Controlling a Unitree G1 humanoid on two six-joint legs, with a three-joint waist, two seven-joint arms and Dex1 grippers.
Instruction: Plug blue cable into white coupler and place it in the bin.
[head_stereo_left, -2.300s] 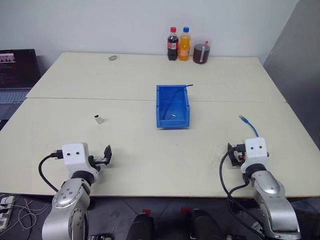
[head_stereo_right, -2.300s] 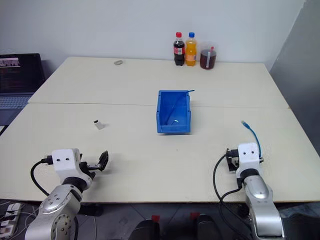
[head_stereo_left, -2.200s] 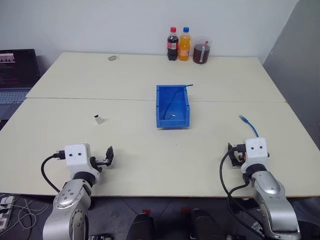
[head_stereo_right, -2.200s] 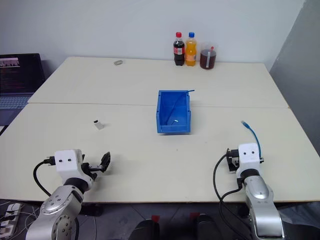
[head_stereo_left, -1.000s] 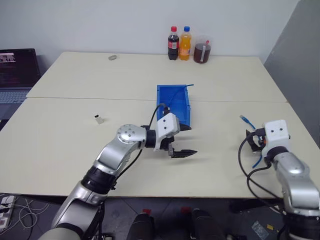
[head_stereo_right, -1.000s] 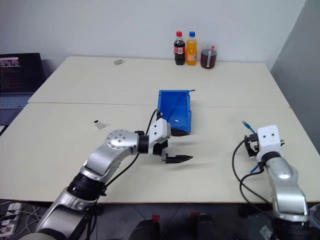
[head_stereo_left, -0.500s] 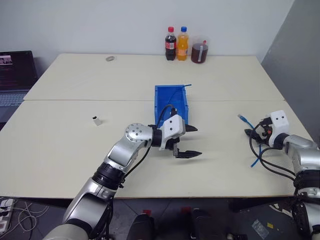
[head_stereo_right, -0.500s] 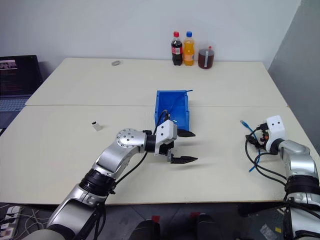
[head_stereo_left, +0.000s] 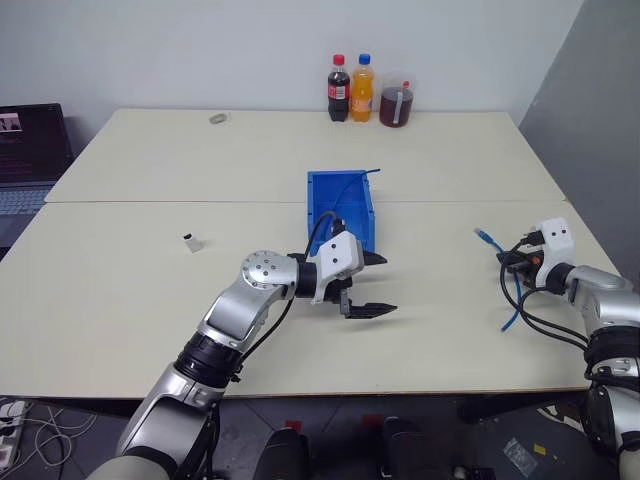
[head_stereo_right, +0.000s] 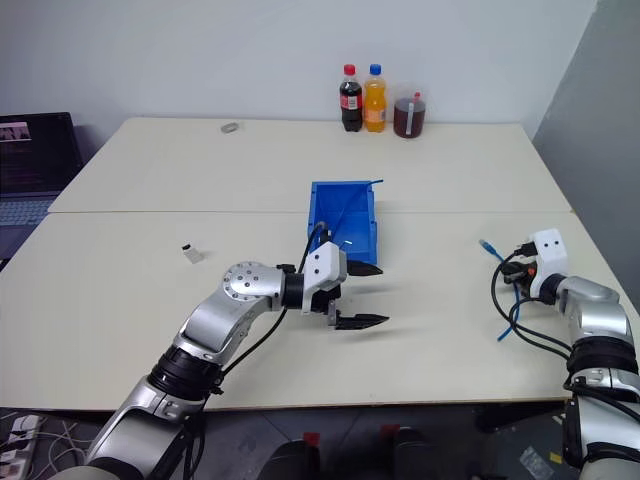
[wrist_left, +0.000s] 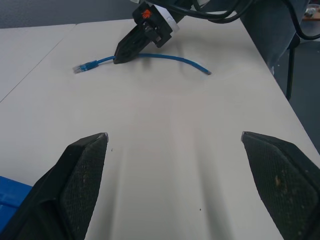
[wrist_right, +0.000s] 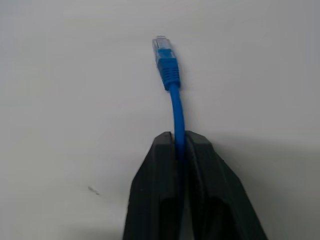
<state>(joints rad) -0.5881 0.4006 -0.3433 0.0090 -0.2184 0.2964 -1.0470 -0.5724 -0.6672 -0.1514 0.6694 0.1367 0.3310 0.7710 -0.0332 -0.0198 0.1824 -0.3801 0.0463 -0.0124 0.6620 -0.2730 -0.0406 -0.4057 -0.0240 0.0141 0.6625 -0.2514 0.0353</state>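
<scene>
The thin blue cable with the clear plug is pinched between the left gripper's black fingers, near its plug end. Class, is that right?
Not the left. The right wrist view shows the right gripper shut on the thin blue cable, near its plug end. The left gripper is open and holds nothing.

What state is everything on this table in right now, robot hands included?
right gripper: shut on the blue cable, behind its plug.
left gripper: open, holding nothing, in front of the bin.
white coupler: lying alone on the table, unplugged.
bin: open-topped, another blue cable inside.
two bottles: upright, capped.
cup: upright, holding dark drink.
</scene>
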